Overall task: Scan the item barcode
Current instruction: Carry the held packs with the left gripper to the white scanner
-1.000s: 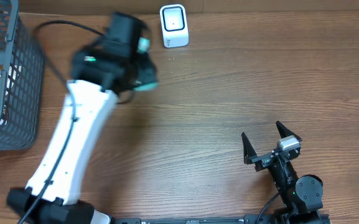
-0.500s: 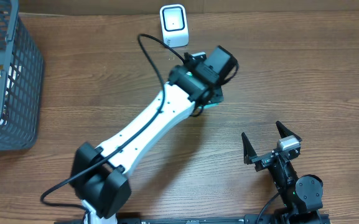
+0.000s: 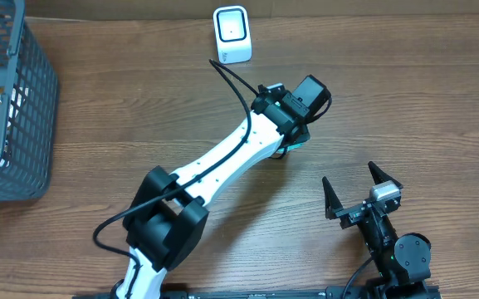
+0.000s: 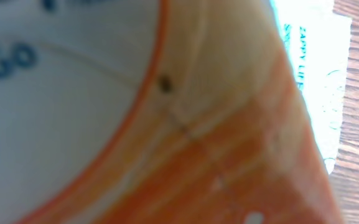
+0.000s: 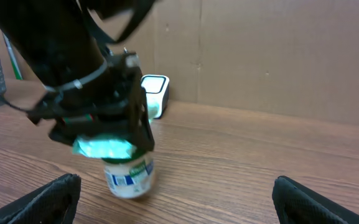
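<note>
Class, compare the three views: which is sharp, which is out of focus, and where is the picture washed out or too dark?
Overhead: sharp and evenly lit, white barcode scanner crisp. Left wrist: white labelled jar too close, wholly blurred; top-right corner washed out. Right wrist: that jar soft, left claw above it dark, near silhouette.

Brown wood-grain surface (image 3: 422,91), with the grain running left to right. At its left edge a grey mesh basket (image 3: 33,124), and at the far edge near the middle a small white scanner (image 3: 232,34), standing upright. Right of centre, nearer than the scanner and well apart from the basket, a small tub (image 5: 128,177) with a white and blue label, upright and held in the left gripper above the wood.
</note>
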Available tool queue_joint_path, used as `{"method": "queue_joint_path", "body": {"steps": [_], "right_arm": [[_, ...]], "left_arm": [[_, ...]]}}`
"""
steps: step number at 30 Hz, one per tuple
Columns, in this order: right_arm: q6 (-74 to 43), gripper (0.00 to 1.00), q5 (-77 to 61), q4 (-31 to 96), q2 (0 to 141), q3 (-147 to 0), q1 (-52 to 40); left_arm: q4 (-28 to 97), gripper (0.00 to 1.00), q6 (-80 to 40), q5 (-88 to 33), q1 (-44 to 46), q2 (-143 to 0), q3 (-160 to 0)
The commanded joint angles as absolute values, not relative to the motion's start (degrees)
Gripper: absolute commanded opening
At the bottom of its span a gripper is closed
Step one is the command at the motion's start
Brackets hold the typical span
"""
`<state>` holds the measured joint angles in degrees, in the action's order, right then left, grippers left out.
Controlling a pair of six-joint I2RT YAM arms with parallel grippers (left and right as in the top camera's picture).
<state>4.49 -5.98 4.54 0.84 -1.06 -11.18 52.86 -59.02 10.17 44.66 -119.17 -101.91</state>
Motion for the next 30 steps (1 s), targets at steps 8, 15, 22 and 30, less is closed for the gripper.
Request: {"method": "queue_joint_path", "body": {"steps": [8, 15, 22, 30], "right_arm": [[4.36, 1.00, -6.09, 4.23, 0.16, -0.45, -10.85], [4.36, 1.00, -6.11, 4.23, 0.16, -0.45, -10.85], [4.36, 1.00, -6.11, 4.23, 0.16, -0.45, -10.85], [4.36, 1.00, -6.09, 4.23, 0.16, -0.45, -10.85]], "left_arm": [[51.53, 0.12, -60.49, 8.78, 45.41, -122.80, -102.45], [51.16, 0.16, -60.42, 8.36, 45.45, -123.46, -102.45], [51.16, 0.45, -59.83, 7.84, 45.45, -123.46, -102.45], [51.18, 0.77, -58.65, 7.84, 45.45, -123.46, -102.45]]}}
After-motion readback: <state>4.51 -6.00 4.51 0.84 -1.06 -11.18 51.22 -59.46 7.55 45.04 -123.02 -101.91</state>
